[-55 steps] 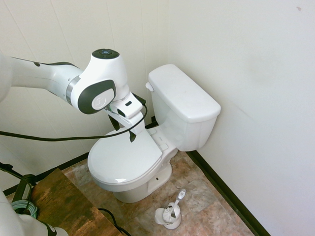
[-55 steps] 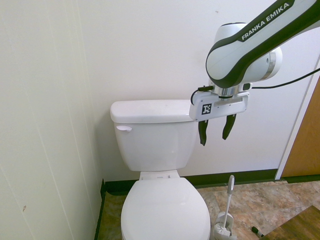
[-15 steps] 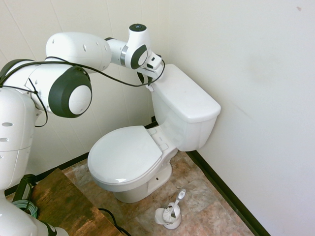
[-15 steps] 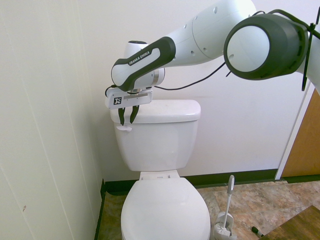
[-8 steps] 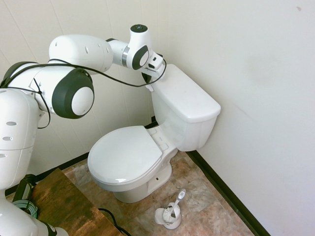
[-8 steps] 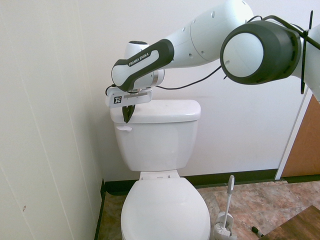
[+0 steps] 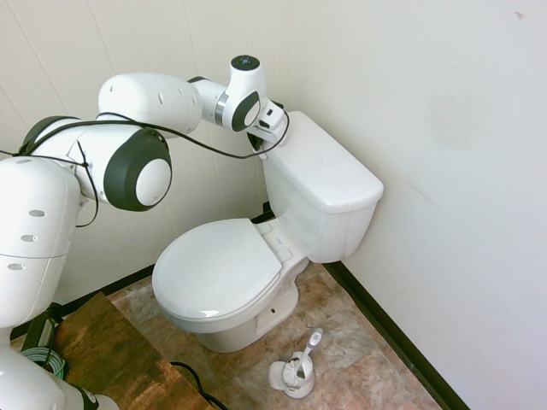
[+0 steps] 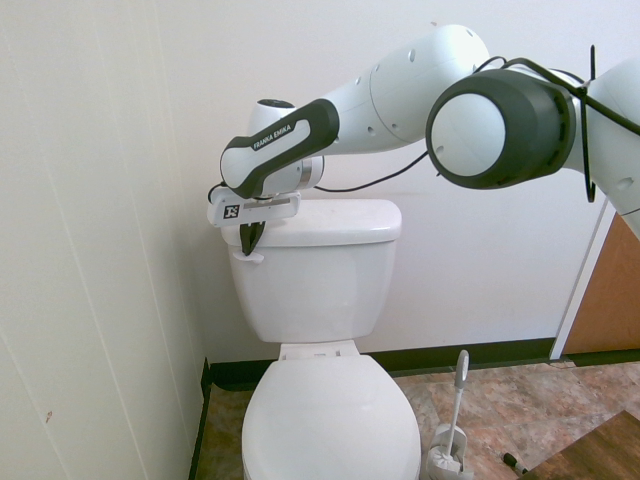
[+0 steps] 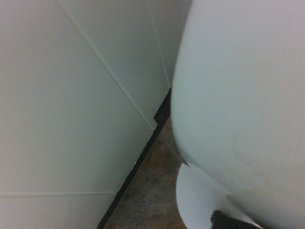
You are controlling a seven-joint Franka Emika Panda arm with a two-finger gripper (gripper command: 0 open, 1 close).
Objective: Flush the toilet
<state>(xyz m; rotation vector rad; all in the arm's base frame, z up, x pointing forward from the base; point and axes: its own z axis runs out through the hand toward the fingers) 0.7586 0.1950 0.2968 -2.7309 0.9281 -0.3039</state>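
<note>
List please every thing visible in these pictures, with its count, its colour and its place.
toilet: one, glossy white, in the corner against the back wall, seat lid down
flush lever: one, white, on the tank's front upper corner
toilet brush: one, white, in its holder on the floor beside the bowl
floor: one, brown stone pattern
baseboard: dark, along the walls
gripper: one, dark fingers shut, right above the lever

The toilet (image 7: 320, 184) gleamed in glossy white ceramic, its seat lid (image 7: 218, 269) smooth with a softer sheen. My arm's shell (image 8: 400, 85) was glossy white plastic with dark matt bands. The floor (image 7: 342, 342) looked like mottled brown stone-pattern vinyl; the paneled walls (image 8: 100, 250) were smooth, off-white and matt.
</note>
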